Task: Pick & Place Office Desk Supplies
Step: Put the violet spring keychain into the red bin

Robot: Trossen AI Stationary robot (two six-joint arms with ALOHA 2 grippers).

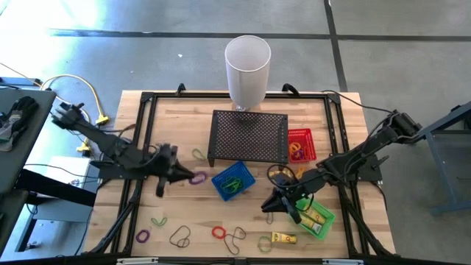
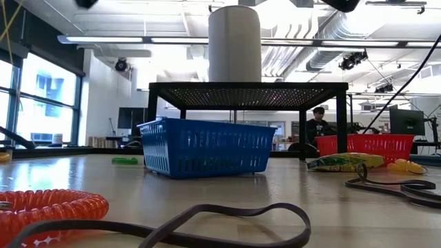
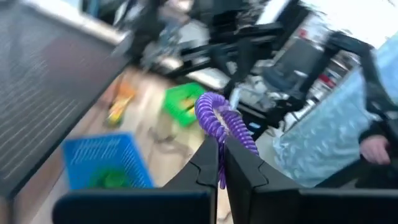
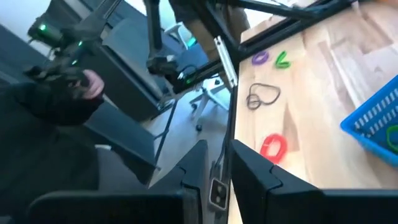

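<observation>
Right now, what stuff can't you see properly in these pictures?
- Right gripper: the high view is too small to show what its shut fingers pinch, and the right wrist view shows only a thin sliver.
- Green basket: the left wrist view is too blurred to show what's inside.
- Red coil: the low view's left edge cuts it off.

grey concrete floor (image 1: pixel 147 22), tall windows (image 2: pixel 41 103), ceiling strip lights (image 2: pixel 138 40), and a seated person (image 2: pixel 318 124) behind.
</observation>
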